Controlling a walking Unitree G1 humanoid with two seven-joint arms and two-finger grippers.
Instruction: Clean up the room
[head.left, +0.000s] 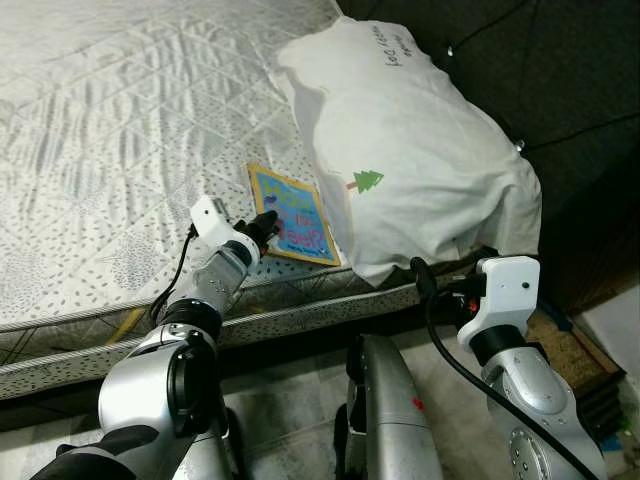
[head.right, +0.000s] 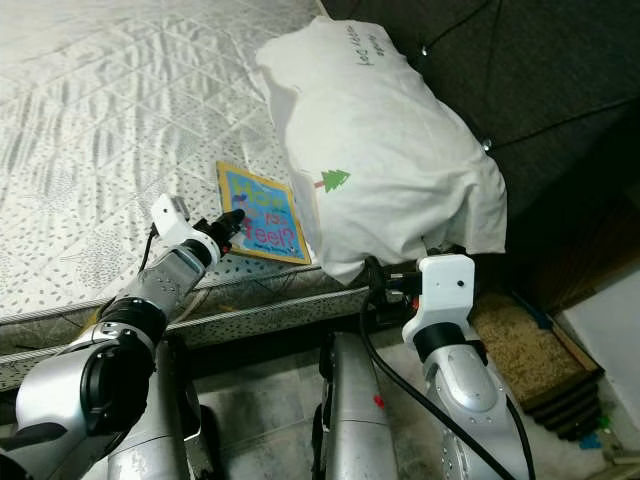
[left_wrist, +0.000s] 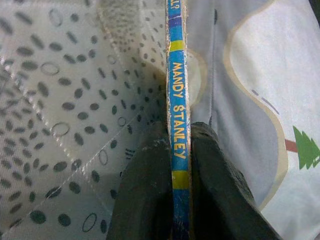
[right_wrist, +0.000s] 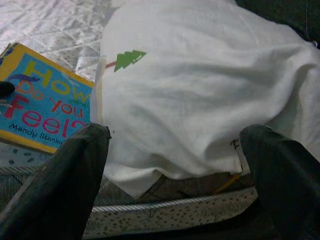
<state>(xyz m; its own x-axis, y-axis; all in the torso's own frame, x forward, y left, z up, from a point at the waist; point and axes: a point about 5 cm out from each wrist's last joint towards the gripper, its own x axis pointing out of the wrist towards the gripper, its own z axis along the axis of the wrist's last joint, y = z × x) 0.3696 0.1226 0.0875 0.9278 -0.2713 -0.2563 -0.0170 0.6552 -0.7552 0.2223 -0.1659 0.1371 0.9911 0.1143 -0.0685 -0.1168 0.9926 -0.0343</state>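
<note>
The left gripper reaches over the edge of the bed and its fingers pinch the near edge of a thin picture book. The left wrist view shows the blue spine clamped between the two pads. Beyond the fingertips the book slants down toward the quilted mattress, and its far side touches, perhaps slips under, the white pillow.

The grip looks narrow, set on the very edge of the cover, so I judge the book could swing down or slide out once lifted clear. If the pillow does rest on the far edge, a pull could drag the pillow toward the bed's rim or twist the book in the pads.

The right gripper hovers low beside the bed with its fingers spread wide and empty, the pillow's overhanging corner just ahead of them. A forward move there could snag the pillowcase.
</note>
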